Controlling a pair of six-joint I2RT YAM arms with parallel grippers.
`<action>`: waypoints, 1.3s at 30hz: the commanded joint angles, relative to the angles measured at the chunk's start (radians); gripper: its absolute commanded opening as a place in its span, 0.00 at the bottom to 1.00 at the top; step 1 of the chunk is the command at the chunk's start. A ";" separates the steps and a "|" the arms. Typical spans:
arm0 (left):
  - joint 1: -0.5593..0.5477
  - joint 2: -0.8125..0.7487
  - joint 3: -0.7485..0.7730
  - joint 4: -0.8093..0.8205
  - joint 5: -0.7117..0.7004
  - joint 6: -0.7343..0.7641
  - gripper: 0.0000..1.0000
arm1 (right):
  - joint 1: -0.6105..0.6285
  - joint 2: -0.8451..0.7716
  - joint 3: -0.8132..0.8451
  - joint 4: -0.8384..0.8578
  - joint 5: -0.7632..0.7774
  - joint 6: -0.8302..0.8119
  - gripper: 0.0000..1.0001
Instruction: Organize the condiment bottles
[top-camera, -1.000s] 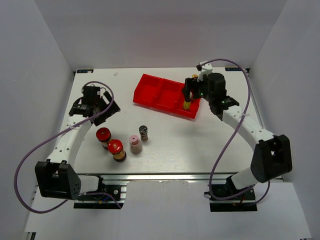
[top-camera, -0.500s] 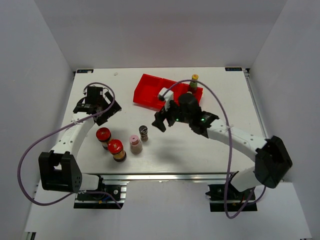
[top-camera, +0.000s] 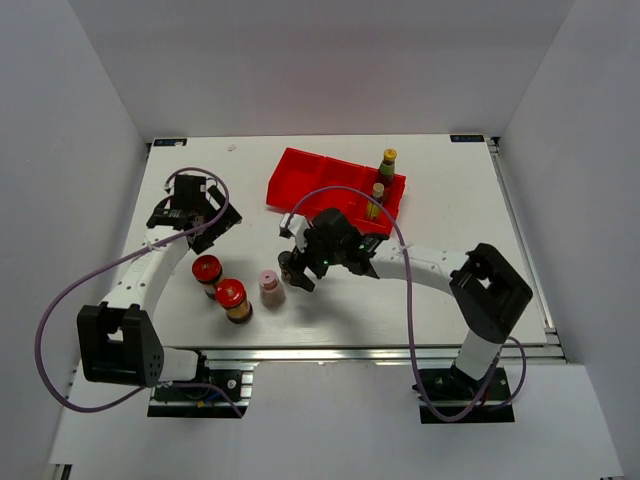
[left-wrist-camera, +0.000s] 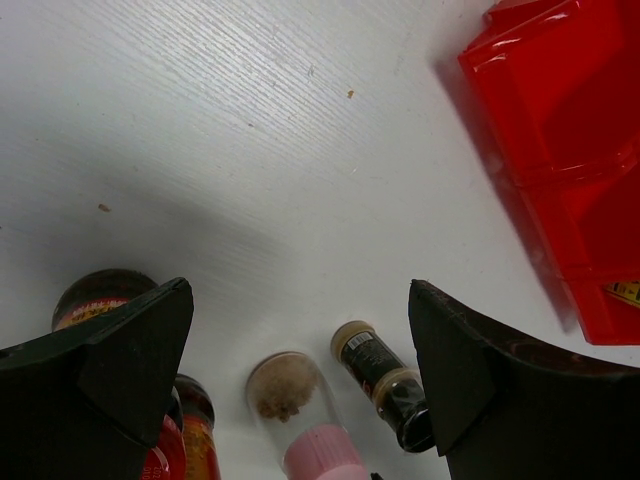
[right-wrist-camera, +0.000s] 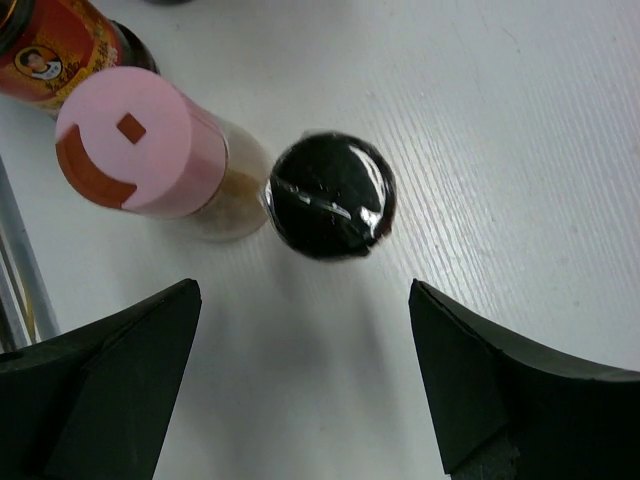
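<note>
Right arm swung left and nearward off the red tray (top-camera: 290, 180) and is stretched low across the table (top-camera: 350, 312). Right tool (right-wrist-camera: 302, 300) hangs over the dark-capped bottle (right-wrist-camera: 333, 197), jaws wide, nothing held. Bottle stands mid-table, axis vertical, cap up, just right of the pink-capped bottle (right-wrist-camera: 130, 140). Left tool (left-wrist-camera: 300, 300) wide open, far left.
</note>
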 joint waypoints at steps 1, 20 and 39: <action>-0.001 -0.020 -0.003 -0.008 -0.013 -0.003 0.98 | 0.023 0.045 0.050 0.098 0.024 -0.029 0.89; -0.001 -0.021 0.003 -0.019 -0.016 0.001 0.98 | 0.026 0.081 0.055 0.238 0.071 0.028 0.35; 0.001 0.017 0.028 -0.021 0.033 0.017 0.98 | -0.267 0.173 0.433 0.089 0.329 0.137 0.27</action>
